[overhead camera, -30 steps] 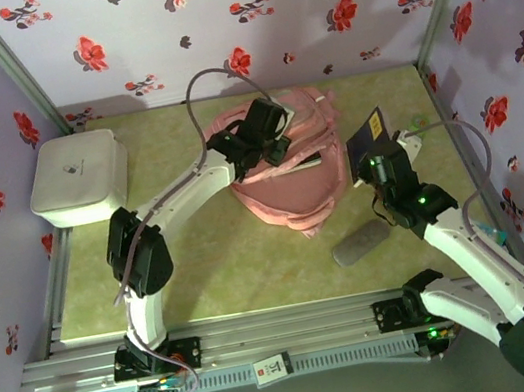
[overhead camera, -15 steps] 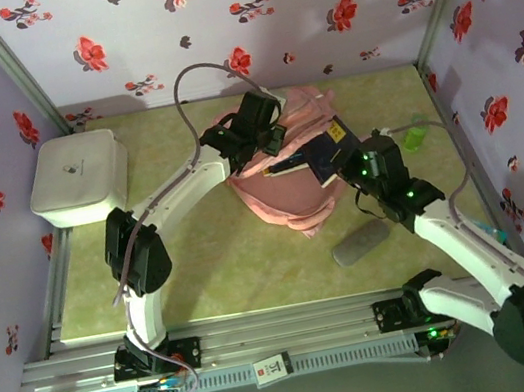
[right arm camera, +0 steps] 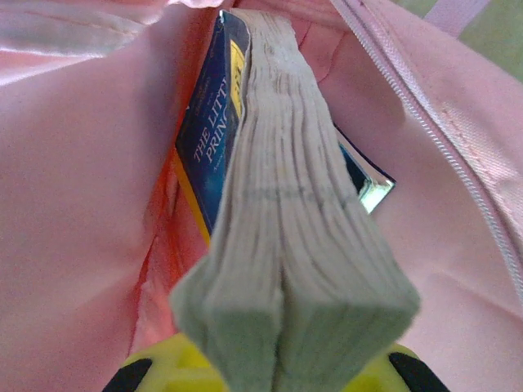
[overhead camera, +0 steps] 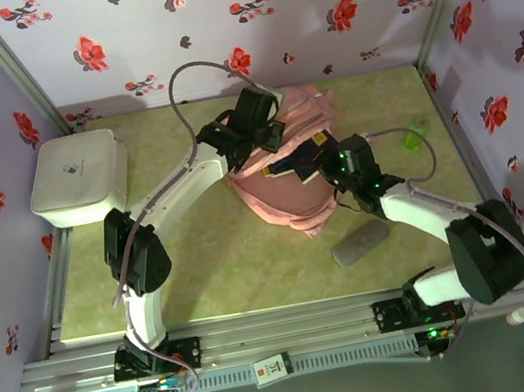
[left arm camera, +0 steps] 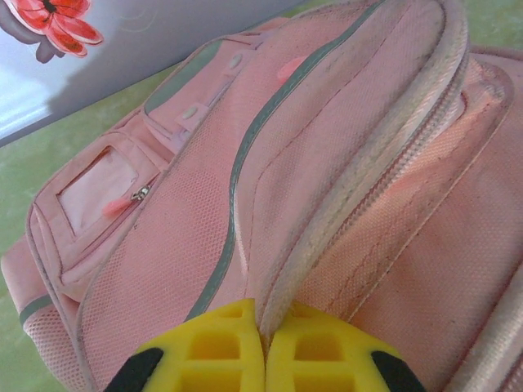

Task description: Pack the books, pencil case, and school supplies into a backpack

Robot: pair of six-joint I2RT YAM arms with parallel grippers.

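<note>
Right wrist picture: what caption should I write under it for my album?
The right gripper holds a book inside the open pink backpack.

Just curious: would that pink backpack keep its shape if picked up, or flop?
Probably flop: the backpack is soft fabric, its rim creasing where the left jaws pinch it. Pushed, it would likely bunch rather than tip, since it lies low on the table.
</note>
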